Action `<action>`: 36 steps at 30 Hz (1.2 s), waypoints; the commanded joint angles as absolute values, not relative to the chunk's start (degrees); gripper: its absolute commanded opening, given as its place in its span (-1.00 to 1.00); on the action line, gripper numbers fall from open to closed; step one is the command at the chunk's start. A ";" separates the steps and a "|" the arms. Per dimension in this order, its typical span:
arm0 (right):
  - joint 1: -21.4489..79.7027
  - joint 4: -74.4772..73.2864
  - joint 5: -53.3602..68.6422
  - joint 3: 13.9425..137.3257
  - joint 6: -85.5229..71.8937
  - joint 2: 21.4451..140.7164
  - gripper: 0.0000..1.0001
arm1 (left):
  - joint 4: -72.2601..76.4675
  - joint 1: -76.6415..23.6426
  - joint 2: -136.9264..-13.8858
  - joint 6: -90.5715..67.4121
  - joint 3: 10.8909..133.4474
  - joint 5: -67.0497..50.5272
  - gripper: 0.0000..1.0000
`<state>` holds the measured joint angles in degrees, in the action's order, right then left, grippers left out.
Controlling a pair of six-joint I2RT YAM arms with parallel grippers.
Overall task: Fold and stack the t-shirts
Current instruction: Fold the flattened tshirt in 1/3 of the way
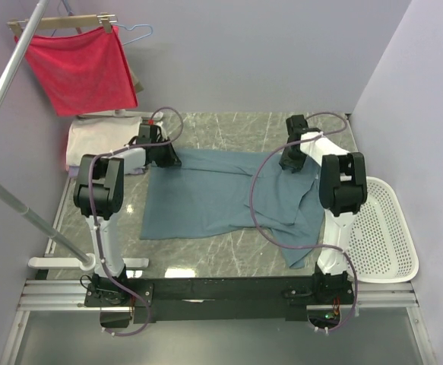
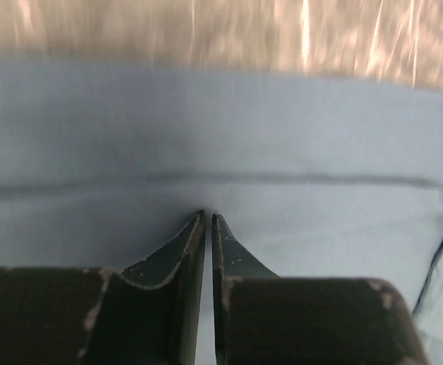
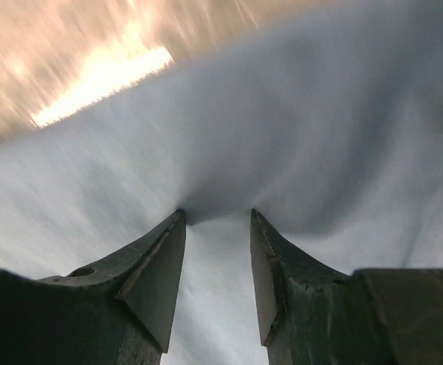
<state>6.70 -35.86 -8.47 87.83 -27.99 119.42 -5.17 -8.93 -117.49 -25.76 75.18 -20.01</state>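
Overhead view: bright, even, sharp; soft shadows under the arms.
Table (image 1: 206,251): pale glare patch near the front rail.
Left wrist view: motion-blurred beyond the jaws; streaked glare on the marble ahead; tee (image 2: 206,137) washed pale.
Right wrist view: blurred ahead of the jaws; hot glare far left; fingers (image 3: 156,266) dark but crisp.

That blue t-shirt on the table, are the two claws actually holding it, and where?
Only the left appears to. The left gripper is nearly shut on the blue t-shirt at its far left edge; the right gripper is part open over the shirt near the far right.
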 commanded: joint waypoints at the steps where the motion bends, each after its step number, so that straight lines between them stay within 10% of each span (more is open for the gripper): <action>1: 6.15 -40.14 -6.95 96.92 -27.51 124.97 -0.09 | -8.96 -7.74 -123.65 -25.14 82.51 -17.22 -0.73; 16: 5.01 -49.42 -1.14 134.39 -22.07 145.11 -0.07 | -15.04 -4.75 -137.55 -23.56 102.73 -23.20 -0.64; 29: 5.27 -27.70 -7.46 108.58 -17.84 115.17 0.08 | 1.37 -6.59 -118.09 -23.91 89.50 -24.79 -0.59; 36: 5.54 -33.22 -8.09 83.97 -23.55 95.12 0.32 | 3.86 -9.76 -95.91 -27.24 64.39 -16.97 0.00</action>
<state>5.04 -31.48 -6.63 94.00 -20.73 103.15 -2.07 -8.62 -109.08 -25.04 74.74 -21.23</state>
